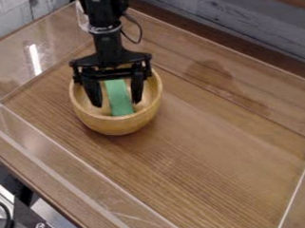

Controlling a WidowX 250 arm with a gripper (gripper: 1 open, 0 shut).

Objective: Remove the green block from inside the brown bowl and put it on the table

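Left of centre in the frame, a round light-brown wooden bowl (113, 125) sits on a glossy brown table (204, 151). Inside it, the green block (119, 98) lies between the black gripper's (116, 95) wide-spread fingers, which reach down into the bowl; whether they touch it is unclear.

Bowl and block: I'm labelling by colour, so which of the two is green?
The block, the elongated bar inside the bowl; the bowl around it is light brown.
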